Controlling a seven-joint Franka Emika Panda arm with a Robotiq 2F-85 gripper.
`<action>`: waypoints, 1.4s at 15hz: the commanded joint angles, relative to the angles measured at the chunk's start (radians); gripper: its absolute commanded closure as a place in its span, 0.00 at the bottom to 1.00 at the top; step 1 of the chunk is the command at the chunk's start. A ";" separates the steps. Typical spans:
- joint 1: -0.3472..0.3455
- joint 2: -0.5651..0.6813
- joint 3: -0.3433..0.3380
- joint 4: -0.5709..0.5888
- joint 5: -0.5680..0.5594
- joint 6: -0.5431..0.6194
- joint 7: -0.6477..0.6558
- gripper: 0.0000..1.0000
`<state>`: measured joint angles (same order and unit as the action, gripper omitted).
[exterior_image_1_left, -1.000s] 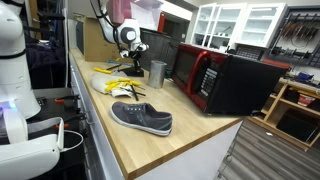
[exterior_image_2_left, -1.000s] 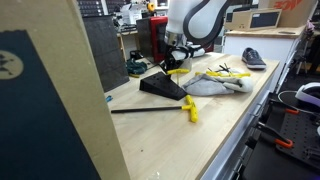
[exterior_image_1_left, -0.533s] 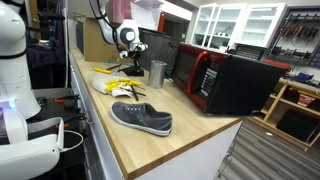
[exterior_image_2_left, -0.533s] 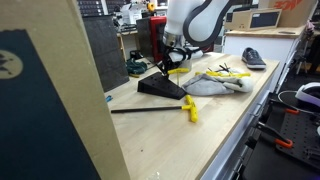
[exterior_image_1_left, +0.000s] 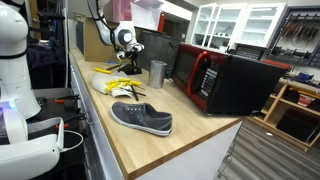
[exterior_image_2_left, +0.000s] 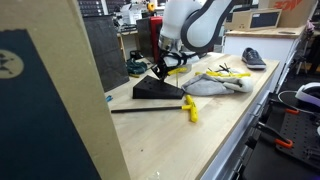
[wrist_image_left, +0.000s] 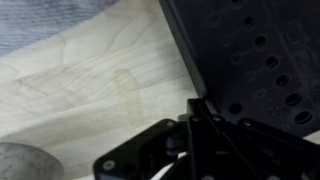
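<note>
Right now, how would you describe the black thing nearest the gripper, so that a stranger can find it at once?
On the long wooden countertop, look directly under the white robot arm's gripper. There sits a black wedge-shaped plastic piece, next to a pale grey cloth. Unlike the thin yellow-handled tools nearby, it is broad, triangular and entirely black.

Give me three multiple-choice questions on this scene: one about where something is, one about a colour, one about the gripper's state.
1. Where does the sneaker lie? A on the floor; B on the wooden counter; C in a drawer.
2. What colour is the microwave door? A red; B green; C white.
3. How is the gripper? A wide open; B out of view; C shut against the black tool holder.
Answers: 1 B, it rests on the counter's front part; 2 A, its frame shows red; 3 C, jaws closed against the tool holder's edge.
</note>
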<state>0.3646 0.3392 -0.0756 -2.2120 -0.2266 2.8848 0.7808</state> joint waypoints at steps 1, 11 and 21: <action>0.014 -0.066 -0.009 -0.030 0.021 0.054 0.020 1.00; -0.138 -0.332 0.182 -0.100 0.232 -0.216 -0.433 0.15; -0.191 -0.505 0.184 -0.083 0.240 -0.649 -0.697 0.00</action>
<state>0.1943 -0.1145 0.0981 -2.2992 -0.0063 2.3690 0.1528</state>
